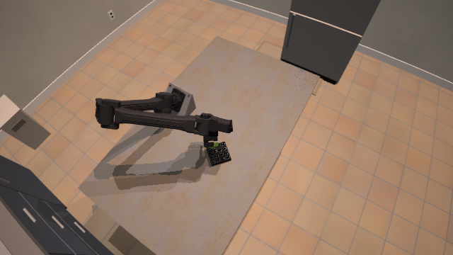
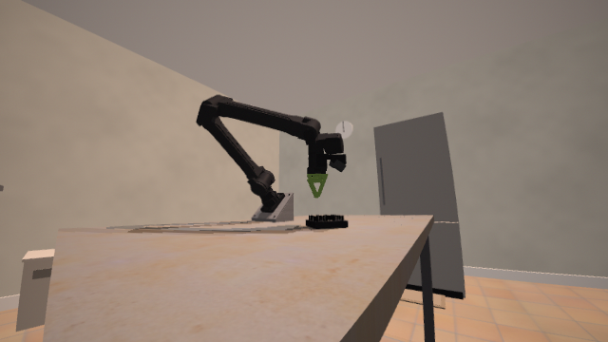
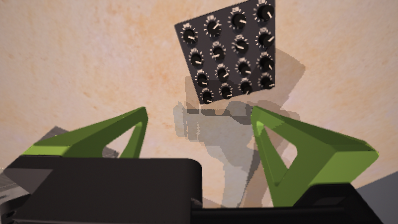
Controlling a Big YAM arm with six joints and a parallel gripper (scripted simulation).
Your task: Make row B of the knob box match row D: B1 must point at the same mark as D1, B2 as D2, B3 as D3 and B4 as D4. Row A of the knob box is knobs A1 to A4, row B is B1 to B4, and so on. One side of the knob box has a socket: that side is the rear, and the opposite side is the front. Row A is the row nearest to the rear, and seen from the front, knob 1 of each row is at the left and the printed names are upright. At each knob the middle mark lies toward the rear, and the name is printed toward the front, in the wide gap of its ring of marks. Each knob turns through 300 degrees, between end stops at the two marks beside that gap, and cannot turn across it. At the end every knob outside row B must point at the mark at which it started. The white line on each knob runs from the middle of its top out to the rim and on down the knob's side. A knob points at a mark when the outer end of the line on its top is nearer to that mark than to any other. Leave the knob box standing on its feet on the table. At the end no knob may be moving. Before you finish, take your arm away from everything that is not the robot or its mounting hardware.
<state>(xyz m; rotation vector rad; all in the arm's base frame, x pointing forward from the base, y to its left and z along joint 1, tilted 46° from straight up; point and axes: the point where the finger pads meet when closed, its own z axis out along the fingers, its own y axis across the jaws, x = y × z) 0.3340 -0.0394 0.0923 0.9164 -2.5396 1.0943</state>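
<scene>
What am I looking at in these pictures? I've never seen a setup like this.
The machine is a single black jointed arm, bolted to a slanted grey mount on a table. The top picture looks down on the room; the exterior one looks along the table from the side. The wrist picture comes from near the arm's end, so the green fingers loom large.

On the table lies a dark box with sixteen small knobs in four rows of four, each with a white line. The end effector is open above the tabletop, holding nothing.
</scene>
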